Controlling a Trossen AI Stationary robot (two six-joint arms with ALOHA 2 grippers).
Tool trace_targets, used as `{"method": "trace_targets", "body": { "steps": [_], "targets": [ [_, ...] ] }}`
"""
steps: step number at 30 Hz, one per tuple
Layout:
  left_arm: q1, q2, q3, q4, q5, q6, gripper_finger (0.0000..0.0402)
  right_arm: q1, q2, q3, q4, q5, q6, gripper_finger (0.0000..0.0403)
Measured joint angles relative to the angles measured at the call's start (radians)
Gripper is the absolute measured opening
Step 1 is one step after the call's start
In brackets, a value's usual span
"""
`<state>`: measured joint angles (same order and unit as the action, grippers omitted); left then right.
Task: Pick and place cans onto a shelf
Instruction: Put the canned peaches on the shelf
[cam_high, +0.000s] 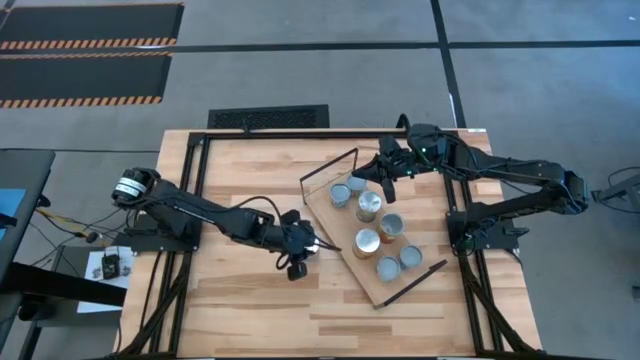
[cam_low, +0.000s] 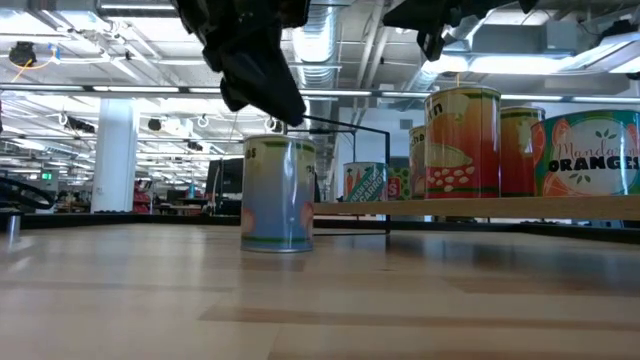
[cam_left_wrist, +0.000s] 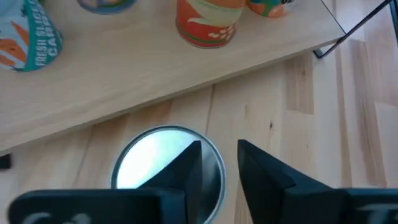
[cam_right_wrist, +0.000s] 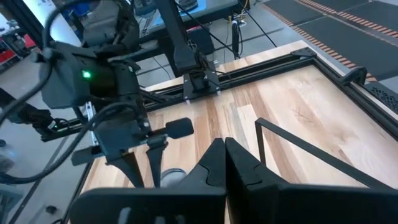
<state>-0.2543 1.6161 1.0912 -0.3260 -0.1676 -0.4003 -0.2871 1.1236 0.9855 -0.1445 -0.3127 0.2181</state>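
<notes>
One can (cam_low: 278, 193) with a pale bluish label stands upright on the tabletop just in front of the shelf (cam_high: 335, 225). Its silvery top shows in the left wrist view (cam_left_wrist: 149, 165). My left gripper (cam_left_wrist: 219, 152) hovers just above it, open by a narrow gap and pointing down. One finger is over the top and the other past the rim. In the low view a small gap shows between my left gripper (cam_low: 285, 112) and the can. Several cans (cam_high: 370, 206) stand on the shelf. My right gripper (cam_right_wrist: 224, 149) is shut and empty above the shelf's far end (cam_high: 387, 185).
The shelf lies slantwise on the table's right half, with black wire frames at its far end (cam_high: 330, 165) and near end (cam_high: 412, 285). Cans with orange labels (cam_low: 462, 140) stand along its wooden board (cam_low: 480, 207). Bare tabletop lies at the near left (cam_high: 240, 300).
</notes>
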Motion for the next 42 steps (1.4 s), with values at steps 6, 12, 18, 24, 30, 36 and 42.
{"method": "trace_targets", "body": {
  "steps": [6, 12, 18, 24, 30, 36, 42],
  "targets": [
    [-0.049, -0.001, 0.082, -0.157, -0.012, 0.024, 0.0116, 0.000, 0.000, 0.000, -0.015, -0.003, -0.006, 0.0008],
    [-0.126, 0.007, 0.081, -0.211, -0.170, 0.041, 0.0130, 0.000, -0.021, 0.000, -0.056, -0.004, -0.017, 0.0008],
    [-0.130, 0.041, 0.080, -0.214, -0.210, 0.079, 0.0127, -0.001, -0.040, -0.001, -0.062, -0.003, -0.033, 0.0008],
    [-0.123, 0.109, 0.085, -0.184, -0.200, 0.102, 0.0126, -0.001, -0.050, 0.000, -0.062, -0.002, -0.039, 0.0008],
    [-0.122, 0.115, 0.084, -0.184, -0.233, 0.078, 0.0079, -0.001, -0.104, 0.000, -0.179, -0.002, -0.035, 0.0008],
    [-0.104, 0.114, 0.091, -0.194, -0.210, 0.091, 0.0008, -0.001, -0.227, 0.000, -0.335, 0.002, -0.035, 0.0008],
    [-0.053, 0.119, 0.231, -0.273, -0.105, 0.134, 0.0000, -0.002, -0.357, 0.000, -0.400, 0.041, -0.034, 0.0008]
  ]
}}
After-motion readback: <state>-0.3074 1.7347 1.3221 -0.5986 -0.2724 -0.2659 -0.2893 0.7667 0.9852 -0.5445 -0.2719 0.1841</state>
